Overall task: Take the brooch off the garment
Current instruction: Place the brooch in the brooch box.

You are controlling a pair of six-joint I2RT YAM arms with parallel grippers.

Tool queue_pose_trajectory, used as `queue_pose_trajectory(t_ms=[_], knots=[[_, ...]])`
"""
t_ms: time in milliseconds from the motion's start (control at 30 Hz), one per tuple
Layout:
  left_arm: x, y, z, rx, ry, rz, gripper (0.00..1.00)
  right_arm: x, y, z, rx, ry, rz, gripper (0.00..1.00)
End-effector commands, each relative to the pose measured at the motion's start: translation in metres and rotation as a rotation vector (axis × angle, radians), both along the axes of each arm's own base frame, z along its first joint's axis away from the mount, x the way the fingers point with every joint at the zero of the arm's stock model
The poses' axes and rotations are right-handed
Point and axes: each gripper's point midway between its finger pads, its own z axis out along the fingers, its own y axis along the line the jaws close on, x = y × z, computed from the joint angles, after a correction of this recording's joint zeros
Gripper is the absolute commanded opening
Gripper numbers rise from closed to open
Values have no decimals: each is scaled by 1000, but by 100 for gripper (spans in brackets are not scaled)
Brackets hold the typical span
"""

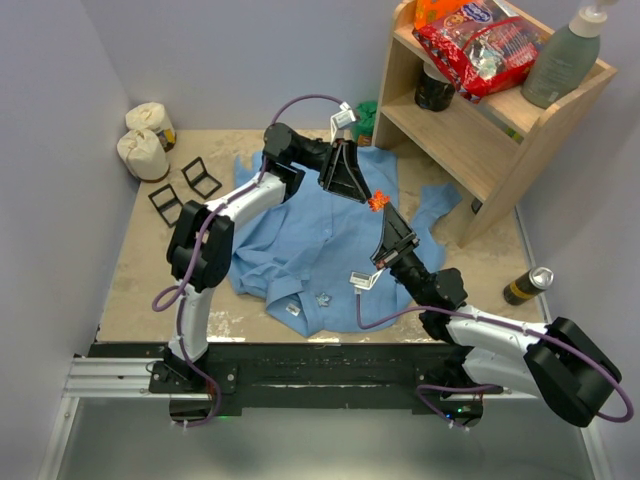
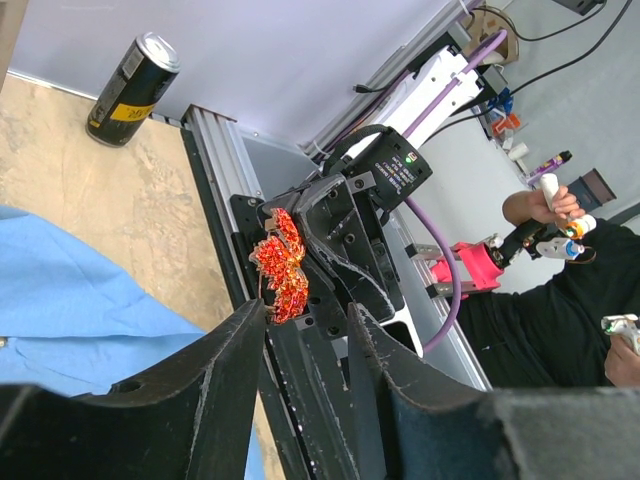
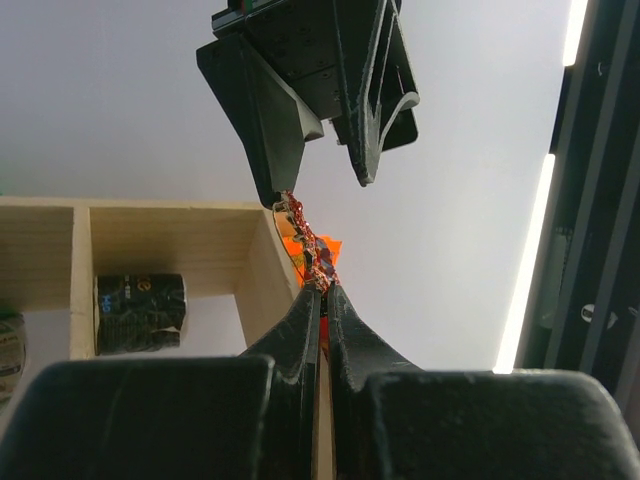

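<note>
The brooch (image 1: 377,202), a glittery orange-red leaf, is held in the air above the garment (image 1: 320,250), the light-blue shirt spread on the table. My right gripper (image 1: 386,213) is shut on its lower end, and the right wrist view shows the brooch (image 3: 312,250) sticking up from the pinched fingertips of that gripper (image 3: 325,288). My left gripper (image 1: 363,196) hangs open just beyond it. In the left wrist view the brooch (image 2: 282,265) lies at the tip of one of the fingers (image 2: 240,340), and the left gripper (image 2: 307,315) has nothing between its jaws.
A wooden shelf (image 1: 480,130) stands at the back right with a snack bag (image 1: 480,45), a bottle (image 1: 565,60) and a dark jar (image 1: 435,90). A can (image 1: 527,285) stands at the right. Two black stands (image 1: 185,190) and two white rolls (image 1: 145,145) sit at the left.
</note>
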Motion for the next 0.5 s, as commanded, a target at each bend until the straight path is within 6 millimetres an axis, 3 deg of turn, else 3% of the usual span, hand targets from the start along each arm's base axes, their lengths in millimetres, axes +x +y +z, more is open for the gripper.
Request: queue_pose_trajectory(t_ms=[0,467], knots=[[-8,2,2,8,-36,-43,44,-50,-37,91,310,-324,44,0],[-11,2,0,18,-33,-58,34,-43,-36,92,313,-309,19,0]])
